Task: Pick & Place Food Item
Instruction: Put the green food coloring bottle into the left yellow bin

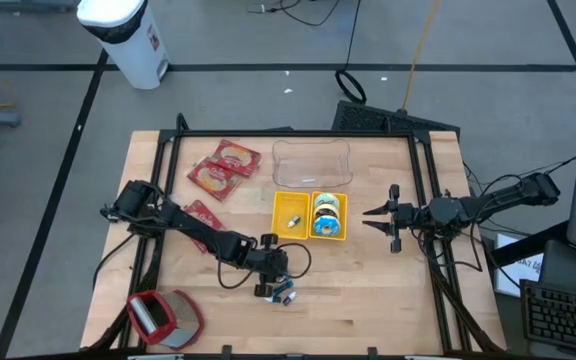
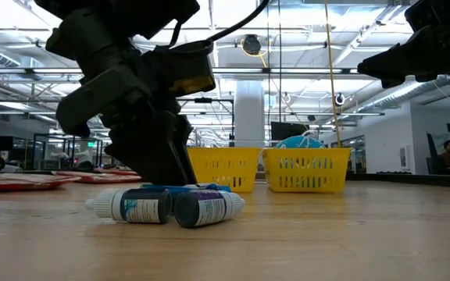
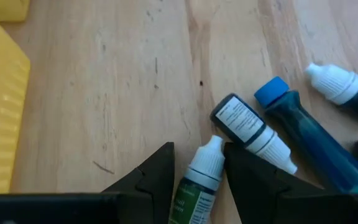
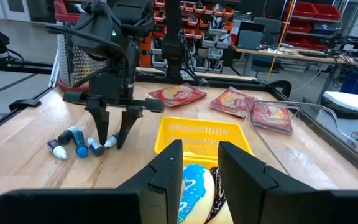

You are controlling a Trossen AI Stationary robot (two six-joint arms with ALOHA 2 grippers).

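Note:
Several small dropper bottles (image 1: pixel 286 292) lie together on the wooden table near its front edge: a black-labelled one (image 3: pixel 244 124), a blue one (image 3: pixel 303 134) and a purple one (image 3: pixel 347 87). My left gripper (image 3: pixel 197 155) slants down over them, part open around a green-labelled bottle with a white cap (image 3: pixel 199 180). In the low view my left gripper (image 2: pixel 158 168) stands behind the bottles and hides that one. My right gripper (image 1: pixel 370 218) hangs mostly shut and level at the table's right, beside the yellow baskets (image 1: pixel 277 205), holding nothing. My left gripper has the green-labelled bottle's body (image 3: pixel 188 196) between its two fingers. The fingers come slanting down from the table's left and lie along the bottle. Its white cap (image 3: pixel 211 150) sticks out past the fingertips, right beside the black-labelled bottle. Whether it rests on the table I cannot tell.
Two yellow baskets stand mid-table; the right one (image 1: pixel 342 236) holds round blue-and-white food items (image 4: pixel 191 186). A clear tub (image 1: pixel 311 165) stands behind them. Red packets (image 1: pixel 223 168) lie at the far left. A red-and-grey object (image 1: pixel 163 315) sits at the near left corner.

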